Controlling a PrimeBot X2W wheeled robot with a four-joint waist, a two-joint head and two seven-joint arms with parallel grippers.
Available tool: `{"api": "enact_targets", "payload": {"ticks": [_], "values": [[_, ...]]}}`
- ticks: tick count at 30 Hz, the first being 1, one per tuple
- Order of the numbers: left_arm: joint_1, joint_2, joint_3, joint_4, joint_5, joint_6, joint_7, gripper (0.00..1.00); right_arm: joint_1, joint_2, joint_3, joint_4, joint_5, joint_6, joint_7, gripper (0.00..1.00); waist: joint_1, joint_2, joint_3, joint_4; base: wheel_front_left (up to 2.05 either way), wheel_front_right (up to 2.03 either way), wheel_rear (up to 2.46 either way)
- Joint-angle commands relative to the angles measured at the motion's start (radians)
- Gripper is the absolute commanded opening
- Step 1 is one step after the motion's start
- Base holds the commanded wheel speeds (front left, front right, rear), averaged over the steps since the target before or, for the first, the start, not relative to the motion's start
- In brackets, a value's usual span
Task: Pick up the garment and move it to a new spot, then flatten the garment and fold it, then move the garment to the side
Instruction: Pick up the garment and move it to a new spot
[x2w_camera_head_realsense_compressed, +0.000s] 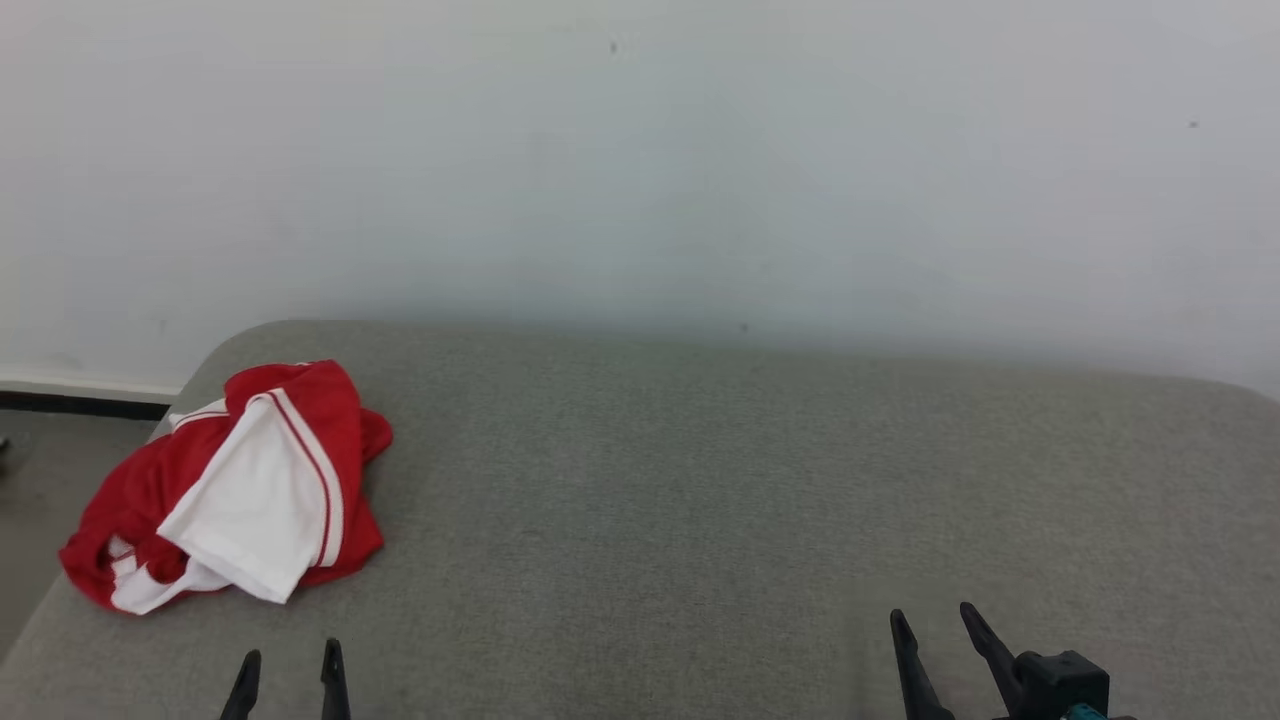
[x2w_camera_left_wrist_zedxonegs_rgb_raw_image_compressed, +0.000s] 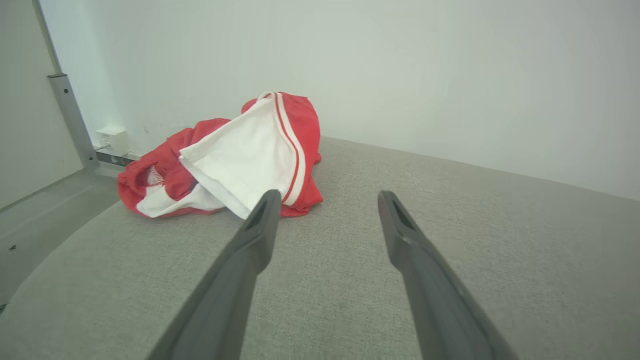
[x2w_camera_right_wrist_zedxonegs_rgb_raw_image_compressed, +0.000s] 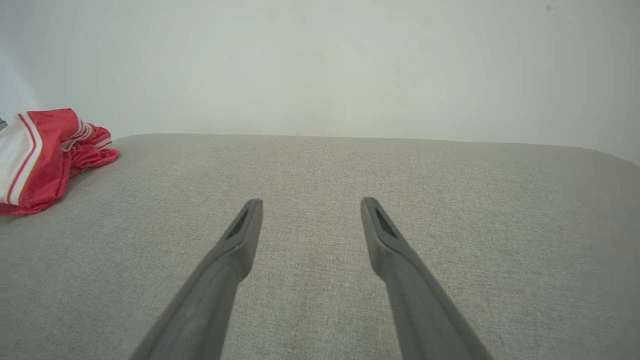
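Left pincer (x2w_camera_head_realsense_compressed: 291, 650) and right pincer (x2w_camera_head_realsense_compressed: 932, 611) spread apart, grey fabric surface (x2w_camera_head_realsense_compressed: 700, 480), red-and-white garment (x2w_camera_head_realsense_compressed: 240, 490) crumpled at left, white wall (x2w_camera_head_realsense_compressed: 640, 150) behind.

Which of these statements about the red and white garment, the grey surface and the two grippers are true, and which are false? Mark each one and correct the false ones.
1. The red and white garment lies near the left end of the grey padded surface. True.
2. The left gripper is shut on the garment. False: its jaws stand open and empty, short of the garment.
3. The right gripper is open above bare surface. True.
4. The garment is spread flat and neatly folded. False: it is bunched in a crumpled heap.
5. The garment lies nearer the right gripper than the left. False: it lies nearer the left gripper.
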Motion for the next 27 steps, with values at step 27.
{"api": "enact_targets", "payload": {"ticks": [27], "values": [[0.091,0.006,0.068,-0.145,-0.014,0.075,-0.001,1.00,-0.109,-0.002,0.093,0.098,0.049,-0.002,-0.052,1.00,0.0000,0.0000,0.065,0.302,0.00,0.00,0.00]]}}
